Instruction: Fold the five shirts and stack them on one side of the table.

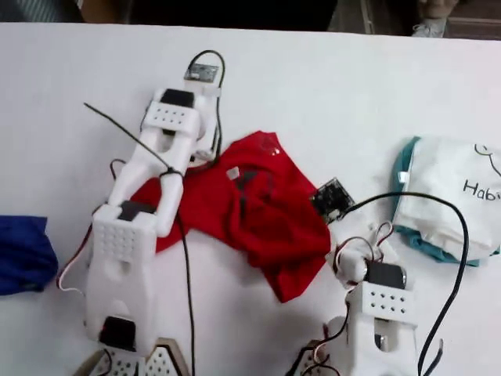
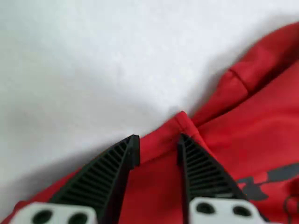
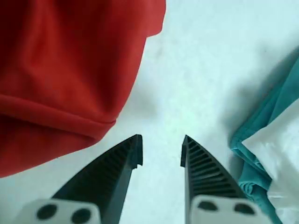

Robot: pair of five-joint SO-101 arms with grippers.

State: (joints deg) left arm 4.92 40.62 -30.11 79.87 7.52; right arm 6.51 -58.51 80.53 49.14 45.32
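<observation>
Looming at the lower left of the high view, the left arm (image 1: 133, 235) stretched up the frame toward the top edge of the red shirt (image 1: 250, 211). Under everything spread the white table (image 1: 329, 78). At its centre lay the red shirt, crumpled and not folded, its long axis slanting from the middle left down to the lower right, with one rounded corner poking toward the upper middle. A dark print and a small white tag showed near its upper part; which end was the neck could not be told. At the right edge sat a folded white shirt (image 1: 446, 196) with teal cloth under it, well apart from the red one. A blue shirt (image 1: 23, 251) lay bunched at the left edge. The right arm (image 1: 380, 305) stood at the lower right, a black cable (image 1: 462, 235) looping over it. The left gripper (image 2: 158, 142) had its jaws apart, straddling a seamed edge of the red shirt. The right gripper (image 3: 161, 144) also had its jaws apart, over bare table between the red shirt and the teal cloth.
</observation>
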